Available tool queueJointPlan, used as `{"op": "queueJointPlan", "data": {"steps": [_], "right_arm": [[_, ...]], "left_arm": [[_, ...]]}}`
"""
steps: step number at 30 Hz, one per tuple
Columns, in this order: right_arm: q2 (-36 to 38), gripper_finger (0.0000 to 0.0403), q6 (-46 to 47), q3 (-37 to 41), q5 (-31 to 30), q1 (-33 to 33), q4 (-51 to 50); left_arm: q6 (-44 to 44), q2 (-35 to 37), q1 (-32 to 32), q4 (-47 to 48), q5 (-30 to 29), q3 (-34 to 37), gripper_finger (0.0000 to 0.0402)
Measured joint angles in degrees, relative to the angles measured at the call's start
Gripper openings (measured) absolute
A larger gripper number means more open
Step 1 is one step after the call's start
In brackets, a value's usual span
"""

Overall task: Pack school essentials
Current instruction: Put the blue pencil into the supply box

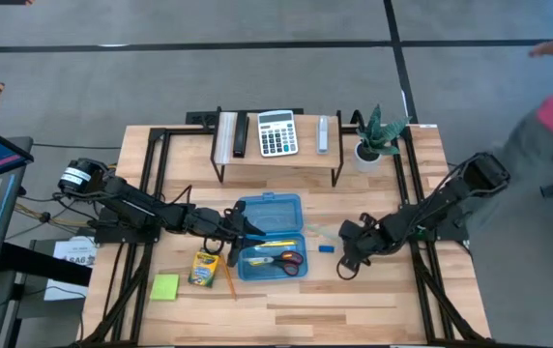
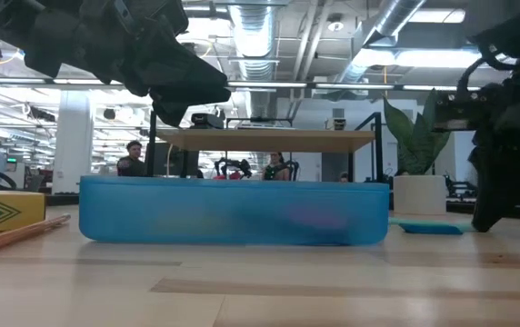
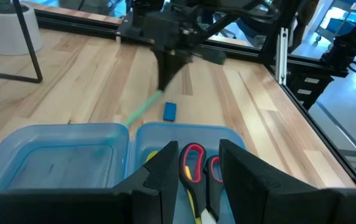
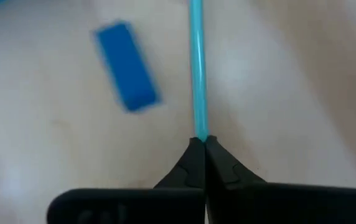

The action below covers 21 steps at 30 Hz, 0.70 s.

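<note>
We are pinching the pen (image 4: 196,68) at its very end with the right gripper (image 4: 201,144); light, stiff and slick, it is likely to swing.

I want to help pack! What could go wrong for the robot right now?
The right gripper pinches only the very end of the teal pen, so it might slip or swing when lifted. The blue eraser lies close beside it and could get knocked. The left gripper hovers over the case, maybe blocking the drop.
</note>
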State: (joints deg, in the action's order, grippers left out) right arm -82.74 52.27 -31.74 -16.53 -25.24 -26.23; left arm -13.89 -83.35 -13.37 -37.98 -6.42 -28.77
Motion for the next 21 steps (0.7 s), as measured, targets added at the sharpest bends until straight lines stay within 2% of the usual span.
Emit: {"op": "queueJointPlan", "data": {"steps": [8,15,21], "right_arm": [[7.66,0.0002,4.14,0.44,-2.25,0.21,-12.3],[13.05,0.0001,4.92,0.29,-4.98,-1.56,-12.8],[14.05,0.0004,4.33,0.25,-10.09,-0.69,-12.76]], "left_arm": [[-0.1,0.0,0.0,0.04,0.0,0.0,0.0102],[-0.09,0.0,0.02,0.04,0.0,0.0,0.0102],[-0.09,0.0,0.02,0.02,-0.26,0.0,0.0102]]}}
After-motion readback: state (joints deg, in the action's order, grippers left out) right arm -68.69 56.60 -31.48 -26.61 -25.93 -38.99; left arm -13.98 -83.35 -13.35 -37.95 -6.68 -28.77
